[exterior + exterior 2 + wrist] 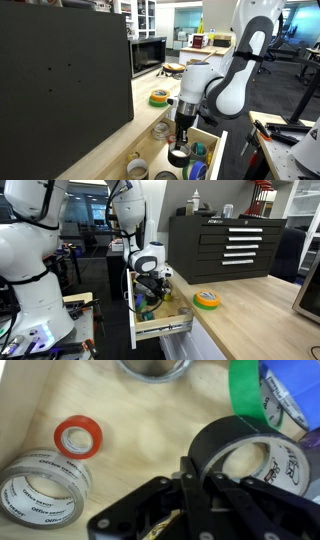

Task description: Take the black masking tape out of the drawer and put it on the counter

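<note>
The black masking tape (pixel 213 442), a black ring with a pale core, lies inside the drawer (pixel 216 142) at the right of the wrist view. My gripper (pixel 200 476) reaches down into the drawer, and its two fingers are closed on the near wall of the roll, one inside the ring and one outside. In an exterior view the gripper (pixel 181 136) stands just over the black roll (pixel 178 156). The drawer (pixel 160 330) is pulled out below the cream counter (pixel 250 315). The roll is visible just below the gripper (pixel 150 288) there.
In the drawer lie a small red roll (pixel 78 435), a clear roll (pixel 40 485), a green roll (pixel 248 390) and a blue roll (pixel 292 388) touching the black one. A yellow-and-green roll (pixel 159 97) lies on the counter. A black tool chest (pixel 225 245) stands behind.
</note>
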{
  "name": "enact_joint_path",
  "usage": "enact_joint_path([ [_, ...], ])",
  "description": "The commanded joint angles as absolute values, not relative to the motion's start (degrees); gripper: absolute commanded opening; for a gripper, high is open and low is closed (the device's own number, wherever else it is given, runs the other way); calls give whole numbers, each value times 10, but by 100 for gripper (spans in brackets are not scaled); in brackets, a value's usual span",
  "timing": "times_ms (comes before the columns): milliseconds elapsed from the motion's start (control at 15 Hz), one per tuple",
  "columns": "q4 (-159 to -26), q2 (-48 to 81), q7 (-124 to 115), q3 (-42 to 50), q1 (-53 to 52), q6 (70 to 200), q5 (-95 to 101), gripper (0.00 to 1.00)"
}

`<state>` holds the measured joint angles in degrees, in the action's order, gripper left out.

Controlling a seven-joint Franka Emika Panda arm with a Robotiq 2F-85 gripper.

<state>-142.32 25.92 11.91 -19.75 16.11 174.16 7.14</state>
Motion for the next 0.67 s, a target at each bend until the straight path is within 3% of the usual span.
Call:
enact_joint_path([
  [0, -1466, 174, 163, -234, 186, 1685, 34, 5],
  [600, -1440, 40, 269, -182, 127, 1568, -58, 5],
])
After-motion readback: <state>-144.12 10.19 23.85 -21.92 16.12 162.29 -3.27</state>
